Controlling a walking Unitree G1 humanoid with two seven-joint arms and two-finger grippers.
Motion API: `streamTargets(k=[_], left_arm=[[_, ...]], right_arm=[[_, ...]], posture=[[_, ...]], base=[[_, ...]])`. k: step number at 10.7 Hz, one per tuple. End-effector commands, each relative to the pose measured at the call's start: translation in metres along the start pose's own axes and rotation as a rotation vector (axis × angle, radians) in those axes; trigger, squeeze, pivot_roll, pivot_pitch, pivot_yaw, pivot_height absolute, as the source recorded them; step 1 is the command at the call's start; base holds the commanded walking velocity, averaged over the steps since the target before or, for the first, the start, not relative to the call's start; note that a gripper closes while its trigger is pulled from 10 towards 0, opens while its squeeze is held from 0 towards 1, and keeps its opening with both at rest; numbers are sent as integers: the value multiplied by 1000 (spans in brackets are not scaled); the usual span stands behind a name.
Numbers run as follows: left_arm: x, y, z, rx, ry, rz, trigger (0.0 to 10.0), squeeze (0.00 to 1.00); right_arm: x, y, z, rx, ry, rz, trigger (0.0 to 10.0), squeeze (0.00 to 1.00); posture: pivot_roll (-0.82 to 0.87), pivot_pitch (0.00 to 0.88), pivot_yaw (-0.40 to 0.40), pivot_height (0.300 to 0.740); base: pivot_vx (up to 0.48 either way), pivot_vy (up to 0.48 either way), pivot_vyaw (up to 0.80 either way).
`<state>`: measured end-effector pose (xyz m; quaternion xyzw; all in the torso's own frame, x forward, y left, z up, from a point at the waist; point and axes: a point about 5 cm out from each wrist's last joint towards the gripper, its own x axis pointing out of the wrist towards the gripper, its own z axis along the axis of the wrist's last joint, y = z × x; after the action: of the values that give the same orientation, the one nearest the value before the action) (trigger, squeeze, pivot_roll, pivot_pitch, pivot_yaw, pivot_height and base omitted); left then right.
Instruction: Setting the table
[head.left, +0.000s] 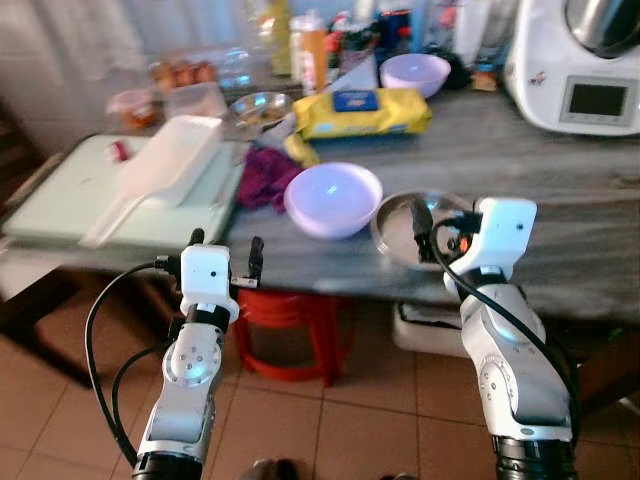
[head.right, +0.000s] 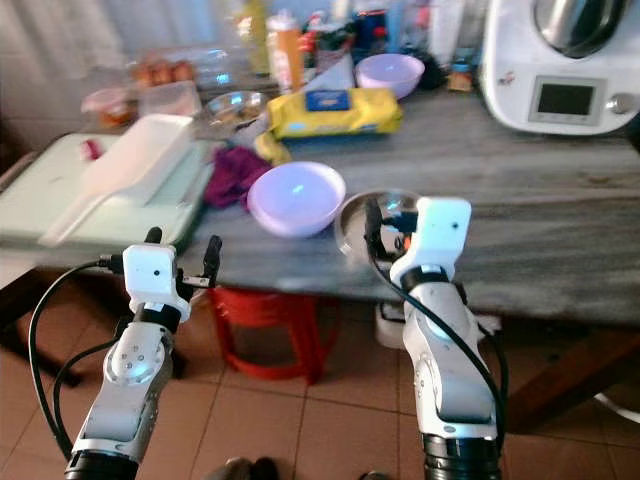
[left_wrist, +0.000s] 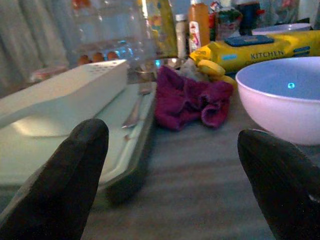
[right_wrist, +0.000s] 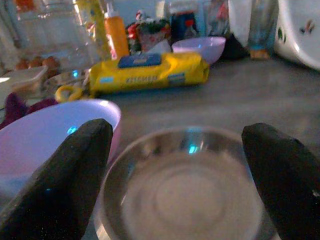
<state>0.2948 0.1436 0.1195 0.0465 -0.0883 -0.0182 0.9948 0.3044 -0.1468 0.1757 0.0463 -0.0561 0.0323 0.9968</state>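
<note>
Right wrist view, right gripper (right_wrist: 175, 180) spread over steel plate (right_wrist: 185, 195), lilac bowl (right_wrist: 45, 130) beside.

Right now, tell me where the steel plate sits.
The steel plate lies at the counter's near edge, just right of the lilac bowl, directly ahead of the open right gripper.

On the table (head.left: 560, 190), a bowl (head.left: 333, 198) sits near the front edge, with a metal plate (head.left: 400, 228) just to its right. A crumpled cloth (head.left: 264, 177) lies left of the bowl, beside a tray (head.left: 70, 210) that carries a long box (head.left: 165, 165). Behind the bowl lies a packet (head.left: 362, 111), and behind that a second bowl (head.left: 415, 73). A kitchen machine (head.left: 580, 65) stands at the back right. A stool (head.left: 290, 325) stands under the table's front edge.
</note>
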Motion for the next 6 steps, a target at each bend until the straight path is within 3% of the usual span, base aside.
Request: streamTargets(k=[1, 3, 6], left_arm=[[-1, 3, -2, 9, 14, 11, 10000, 0], [-1, 5, -2, 12, 16, 9, 10000, 0], [-1, 5, -2, 18, 19, -8, 10000, 0]], right_arm=[[0, 0, -2, 4, 6, -1, 10000, 0], [-2, 5, -4, -53, 5, -5, 10000, 0], [-2, 4, -8, -38, 21, -12, 10000, 0]], posture=[[-148, 74, 85, 740], [-147, 78, 92, 740], [-145, 83, 101, 740]], base=[[-240, 0, 0], [-240, 0, 0], [-240, 0, 0]])
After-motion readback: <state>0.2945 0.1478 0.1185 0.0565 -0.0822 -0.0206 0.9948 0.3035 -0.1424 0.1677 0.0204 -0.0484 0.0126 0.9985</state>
